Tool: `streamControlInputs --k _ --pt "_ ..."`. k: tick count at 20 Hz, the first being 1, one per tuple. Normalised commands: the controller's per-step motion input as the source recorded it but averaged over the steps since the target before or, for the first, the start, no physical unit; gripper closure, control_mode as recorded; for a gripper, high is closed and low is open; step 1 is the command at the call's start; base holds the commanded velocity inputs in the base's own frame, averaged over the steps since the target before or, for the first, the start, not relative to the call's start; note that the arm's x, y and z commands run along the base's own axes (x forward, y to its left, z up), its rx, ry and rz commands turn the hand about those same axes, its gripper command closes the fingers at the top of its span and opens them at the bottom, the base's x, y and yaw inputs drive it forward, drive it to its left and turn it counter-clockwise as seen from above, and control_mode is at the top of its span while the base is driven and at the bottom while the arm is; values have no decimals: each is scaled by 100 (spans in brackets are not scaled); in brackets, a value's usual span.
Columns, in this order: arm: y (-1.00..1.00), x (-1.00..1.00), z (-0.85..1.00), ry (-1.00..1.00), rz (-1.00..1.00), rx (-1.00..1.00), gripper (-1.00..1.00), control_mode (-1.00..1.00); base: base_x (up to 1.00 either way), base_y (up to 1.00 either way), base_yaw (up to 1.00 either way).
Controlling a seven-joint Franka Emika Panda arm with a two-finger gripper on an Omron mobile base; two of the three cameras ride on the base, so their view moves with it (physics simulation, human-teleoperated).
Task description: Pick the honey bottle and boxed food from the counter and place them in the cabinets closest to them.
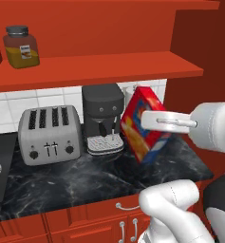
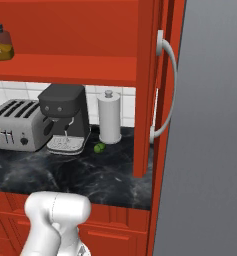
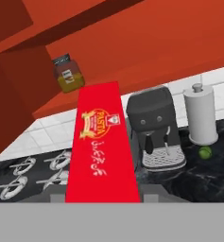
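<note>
Above the counter (image 1: 85, 175) my gripper (image 1: 154, 124) clamps the tilted box (image 1: 143, 124); it could clip the shelf (image 1: 109, 69) edge.

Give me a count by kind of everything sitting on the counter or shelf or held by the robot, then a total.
Appliances: 2, toaster and coffee machine
Honey bottle on the shelf: 1
Boxed food in the gripper: 1
Paper-towel roll: 1
Limes: 2
Total: 7

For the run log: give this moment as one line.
tool: shut on red-and-blue cardboard food box | box: tilted, lifted off black marble counter | orange-brown honey bottle: on red cabinet shelf | step: carrying box
</note>
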Motion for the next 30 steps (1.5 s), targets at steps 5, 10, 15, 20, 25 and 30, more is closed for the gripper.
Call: streamControlInputs --k 5,10,15,20,25,30 --pt "-21 -13 62 0 -1 6 100 -100 0 0 0" --pt "-15 -12 38 0 -4 1 100 -100 0 0 0" --pt "-1 -7 15 0 -7 -4 100 -100 0 0 0" --pt "1 0 1 0 -2 -6 100 -100 0 0 0" --pt "-7 0 14 -4 0 0 100 -100 0 0 0" --pt "-4 4 18 -2 -1 0 100 -100 0 0 0"
